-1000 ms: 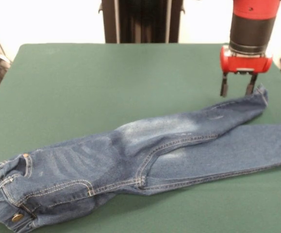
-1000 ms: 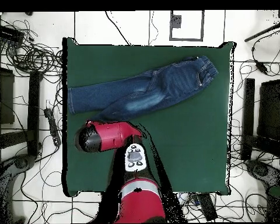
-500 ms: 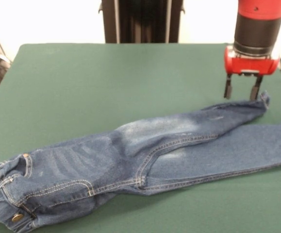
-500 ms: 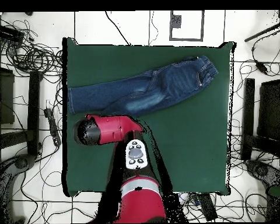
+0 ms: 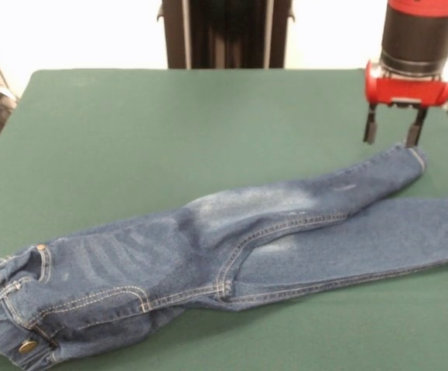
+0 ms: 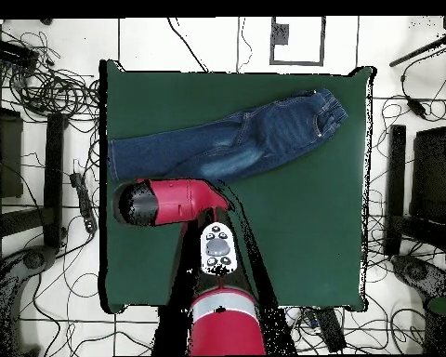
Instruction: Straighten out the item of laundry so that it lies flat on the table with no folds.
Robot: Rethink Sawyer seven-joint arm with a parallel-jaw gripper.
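The item of laundry (image 5: pixel 231 247) is a small pair of blue jeans stretched across the green table (image 5: pixel 169 131). Its waistband with a brass button lies at the front view's lower left, and both legs run to the right. The far leg overlaps the near one and ends in a cuff (image 5: pixel 413 158). My gripper (image 5: pixel 394 131) hangs open just above and behind that cuff, with nothing between its fingers. In the overhead view the jeans (image 6: pixel 236 139) lie slanted near the table's (image 6: pixel 301 242) top edge, and the red arm (image 6: pixel 171 203) hides the gripper.
Cables and dark equipment (image 6: pixel 41 88) crowd the floor around the table in the overhead view. A black post (image 5: pixel 225 32) stands behind the table's far edge. The near jean leg runs off the front view's right edge.
The gripper has risen and shifted right and away from the far leg's cuff, staying open. The cuff has settled flatter onto the table.
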